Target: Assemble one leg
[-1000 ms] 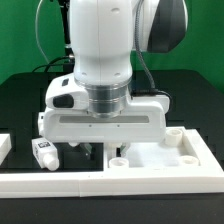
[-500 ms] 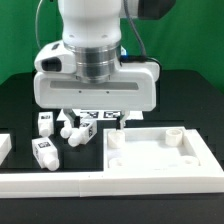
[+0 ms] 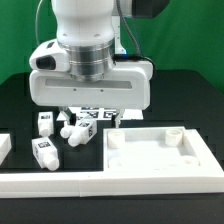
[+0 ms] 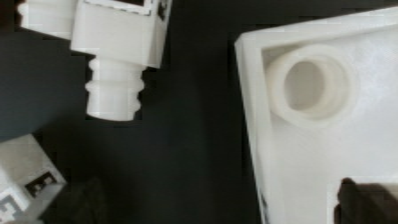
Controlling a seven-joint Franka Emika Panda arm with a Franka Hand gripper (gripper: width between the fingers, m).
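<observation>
Several small white legs with tagged blocky ends lie on the black table: one (image 3: 44, 122) at the exterior view's left, two close together (image 3: 80, 127) under my hand, one (image 3: 43, 153) nearer the front. The wrist view shows one leg (image 4: 111, 55) lying flat with its ribbed peg free, and part of another (image 4: 22, 180). The white tabletop (image 3: 150, 160) lies to the exterior view's right, and its corner socket (image 4: 317, 85) shows in the wrist view. My gripper (image 3: 95, 110) (image 4: 217, 205) hangs above the legs, open and empty, its dark fingertips (image 4: 365, 200) wide apart.
A white rail (image 3: 60, 183) runs along the table's front edge. A white block (image 3: 5, 146) sits at the exterior view's far left. Green backdrop behind. The tabletop has raised sockets (image 3: 178, 131) at its corners.
My hand has risen from low over the tabletop and moved to the exterior view's left. The legs it hid now show beneath it. The parts have not moved.
</observation>
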